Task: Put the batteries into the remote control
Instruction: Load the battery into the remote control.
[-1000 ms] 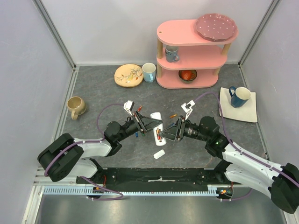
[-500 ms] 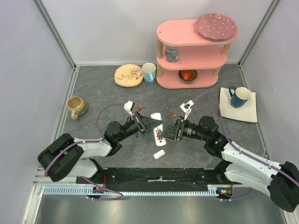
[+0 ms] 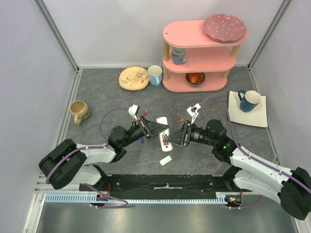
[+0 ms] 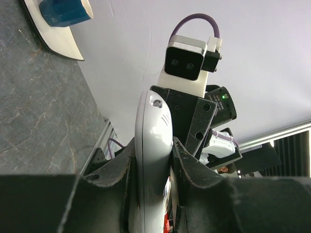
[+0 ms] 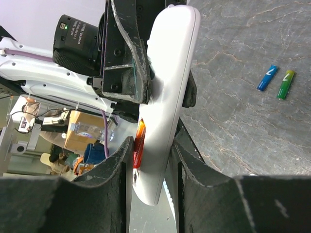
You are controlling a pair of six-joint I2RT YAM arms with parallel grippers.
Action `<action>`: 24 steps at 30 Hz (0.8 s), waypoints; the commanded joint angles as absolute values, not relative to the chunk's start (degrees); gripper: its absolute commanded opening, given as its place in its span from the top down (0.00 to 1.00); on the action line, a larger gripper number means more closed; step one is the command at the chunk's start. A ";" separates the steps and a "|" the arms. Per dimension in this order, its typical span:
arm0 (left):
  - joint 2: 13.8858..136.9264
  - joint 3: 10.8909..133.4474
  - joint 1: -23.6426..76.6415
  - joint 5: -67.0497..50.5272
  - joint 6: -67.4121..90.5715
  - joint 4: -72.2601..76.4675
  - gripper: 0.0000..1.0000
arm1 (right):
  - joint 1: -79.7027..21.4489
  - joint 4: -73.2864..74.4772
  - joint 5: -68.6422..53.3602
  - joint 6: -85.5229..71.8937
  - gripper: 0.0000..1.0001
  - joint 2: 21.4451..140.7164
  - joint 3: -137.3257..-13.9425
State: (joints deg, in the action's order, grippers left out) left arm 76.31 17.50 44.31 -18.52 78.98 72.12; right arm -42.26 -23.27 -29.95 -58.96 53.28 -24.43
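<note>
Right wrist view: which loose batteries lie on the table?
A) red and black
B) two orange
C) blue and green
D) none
C: a blue battery and a green battery lie side by side on the grey table, right of the remote control.

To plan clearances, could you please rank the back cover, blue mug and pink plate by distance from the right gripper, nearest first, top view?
From the right gripper:
1. back cover, just nearside
2. blue mug, right, on its mat
3. pink plate, atop the shelf
</note>
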 commanded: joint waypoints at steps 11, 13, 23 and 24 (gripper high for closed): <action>74.44 20.74 45.70 -19.07 79.19 95.36 0.98 | -44.38 -12.92 -23.82 -53.53 0.72 55.46 -28.39; 74.27 20.74 45.88 -19.07 79.19 95.36 0.98 | -44.47 -11.96 -23.12 -53.18 0.74 55.55 -28.65; 74.18 20.31 46.49 -18.81 78.49 95.36 0.98 | -44.47 -12.13 -22.24 -53.52 0.72 55.55 -29.27; 74.27 20.13 46.49 -18.63 78.40 95.36 0.98 | -44.47 -12.04 -22.24 -53.44 0.63 55.29 -29.53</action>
State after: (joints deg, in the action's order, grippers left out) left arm 76.29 17.52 44.23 -17.96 77.19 71.26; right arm -43.92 -15.31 -26.22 -56.99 54.08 -27.97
